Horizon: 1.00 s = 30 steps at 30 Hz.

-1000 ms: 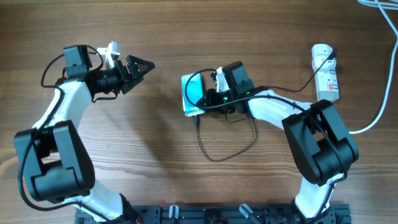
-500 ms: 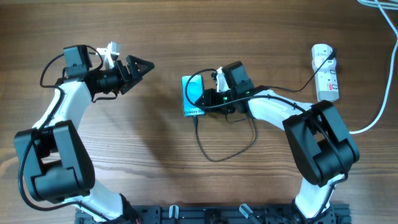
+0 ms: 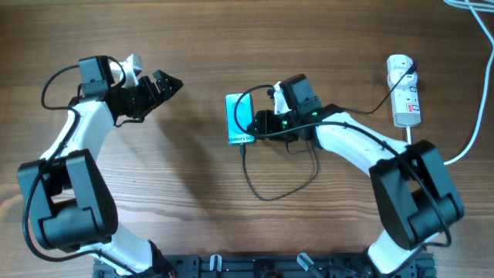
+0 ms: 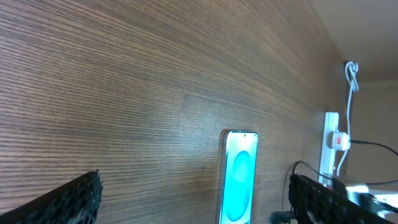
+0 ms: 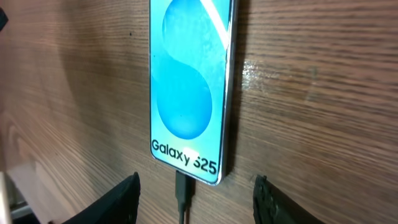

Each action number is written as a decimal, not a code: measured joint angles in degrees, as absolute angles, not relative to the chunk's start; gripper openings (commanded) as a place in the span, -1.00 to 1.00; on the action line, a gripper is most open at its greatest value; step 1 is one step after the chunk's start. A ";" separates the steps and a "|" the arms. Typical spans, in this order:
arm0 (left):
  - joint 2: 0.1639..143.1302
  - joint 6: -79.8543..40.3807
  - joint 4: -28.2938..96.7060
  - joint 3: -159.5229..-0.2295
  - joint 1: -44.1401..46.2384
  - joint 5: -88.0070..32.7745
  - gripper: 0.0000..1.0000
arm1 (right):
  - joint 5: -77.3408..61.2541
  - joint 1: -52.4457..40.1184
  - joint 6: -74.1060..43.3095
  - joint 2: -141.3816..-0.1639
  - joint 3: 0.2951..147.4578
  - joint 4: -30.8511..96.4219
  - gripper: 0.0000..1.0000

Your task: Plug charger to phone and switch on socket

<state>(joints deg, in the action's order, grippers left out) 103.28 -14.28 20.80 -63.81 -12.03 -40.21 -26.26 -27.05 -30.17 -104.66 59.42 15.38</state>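
Phone (image 3: 239, 119) lying flat near the middle of the wooden bench (image 3: 177, 185), teal screen up, black text at the end nearest you. In the right wrist view, the black connector (image 5: 182, 185) of the charger (image 3: 268, 198) meets that end at its middle and looks seated, though how deep it sits cannot be told.

Compared with a second ago, your right arm has swung its elbow out to the right and its wrist has eased a little back from the phone. The right end effector (image 5: 196, 198) has its fingers spread wide on either side of the connector, touching neither it nor the phone. The left end effector (image 3: 170, 82) has drawn back slightly and turned; it hangs well left of the phone, fingers also wide apart and empty. By the look of it, you have finished the plugging step and released; the switch is what remains.

The socket (image 3: 404, 100) lies at the far right of the bench, well apart from the phone, with red marks on its face. A thick white cord (image 3: 463, 150) runs from it off the right edge.

The charger runs from the socket under your right forearm, then hangs in a slack loop below the phone. If you carry that arm toward the socket, the lead could catch and tug the connector loose. Nothing else stands between the arm and the switch.
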 measured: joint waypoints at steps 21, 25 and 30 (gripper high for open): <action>103.28 -14.28 20.82 -63.81 -12.03 -39.20 1.00 | -18.96 -20.78 -18.13 -103.68 84.60 46.54 0.79; 103.28 -14.28 20.82 -63.81 -12.03 -39.03 1.00 | -12.34 -16.27 -15.86 -103.50 93.86 54.48 1.00; 103.28 -14.28 20.82 -63.81 -12.03 -39.03 1.00 | 0.62 -7.90 -14.79 -102.87 100.33 54.72 0.99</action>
